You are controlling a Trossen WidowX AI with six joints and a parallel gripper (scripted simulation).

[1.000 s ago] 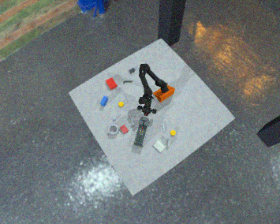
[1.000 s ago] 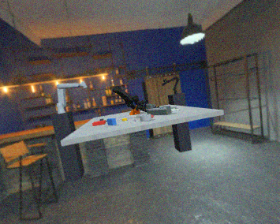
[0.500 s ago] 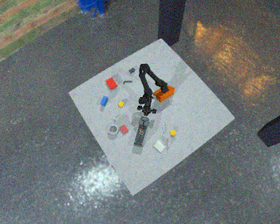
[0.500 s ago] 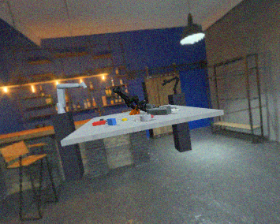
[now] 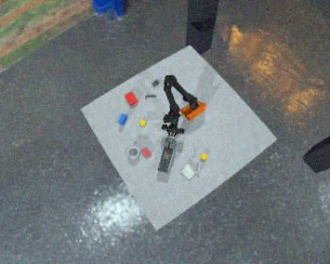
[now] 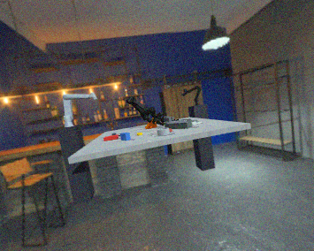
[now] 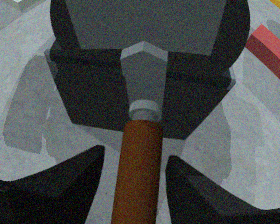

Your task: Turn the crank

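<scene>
Gripper (image 5: 170,133) (image 7: 136,159) fingertips visible, handle (image 7: 137,172) cut off

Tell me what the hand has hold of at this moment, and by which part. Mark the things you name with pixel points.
Nothing is held: the hand (image 5: 169,137) (image 7: 136,159) is open, its fingers standing apart on either side of the crank's brown handle (image 7: 137,172), with a gap on each side.

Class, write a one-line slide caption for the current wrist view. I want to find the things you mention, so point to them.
The open gripper's dark fingers stand apart on either side of the crank's brown handle (image 7: 137,172).
</scene>
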